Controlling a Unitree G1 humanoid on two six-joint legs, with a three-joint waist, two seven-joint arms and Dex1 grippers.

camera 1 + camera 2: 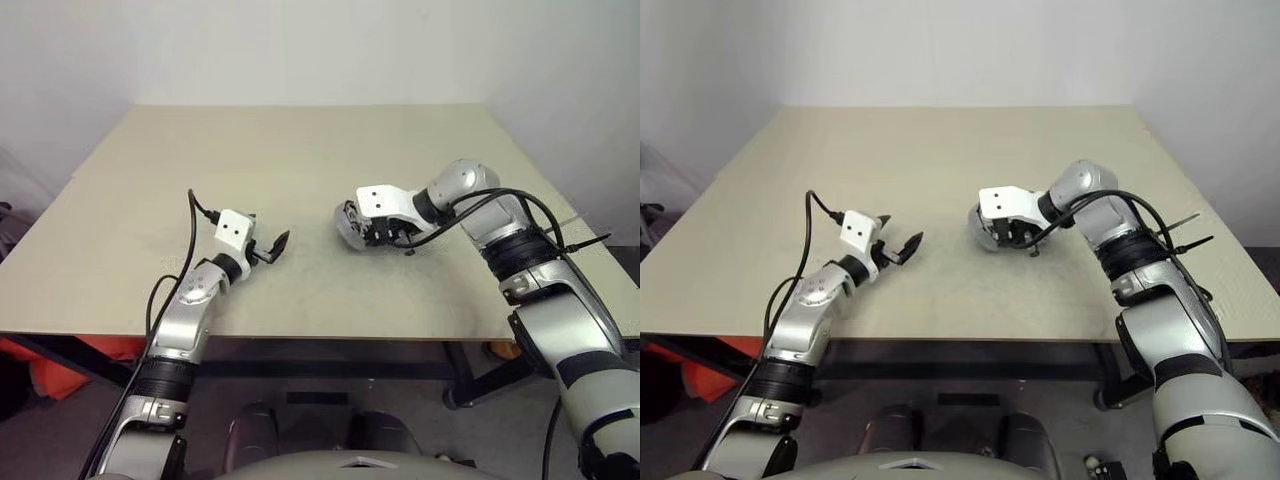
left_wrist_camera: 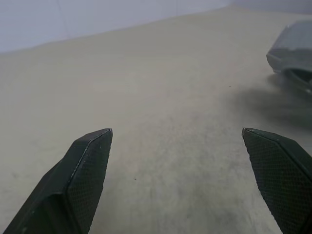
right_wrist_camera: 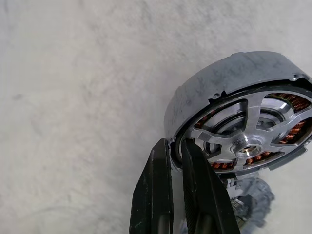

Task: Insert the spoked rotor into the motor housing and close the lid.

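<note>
Surface: beige matt table [image 1: 300,170], seen from above by the head camera, with a white wall behind it
Motor housing [image 3: 229,83]: round silver-grey metal can, tilted on edge and lifted off the table; copper-coloured windings show through the openings of a spoked plate with a central hub; in the head view it appears right of the table's middle [image 1: 350,225]
Right gripper [image 3: 178,146]: two black fingers nearly together, pinched on the housing's rim, one finger on the outer wall and one just inside the edge; the wrist is bent down and toward the table's middle [image 1: 375,232]
Second part: a blurred grey toothed piece [image 3: 256,197] shows below the housing in the right wrist view; what it is cannot be told
Left gripper [image 1: 268,248]: black fingers [image 2: 90,161] spread wide and holding nothing, level above the bare table, pointing toward the housing and well apart from it
Left wrist view: the grey housing [image 2: 292,48] shows blurred at the far edge, with a dark shadow on the table beneath it
Cables: black leads run along both forearms [image 1: 190,240]
</note>
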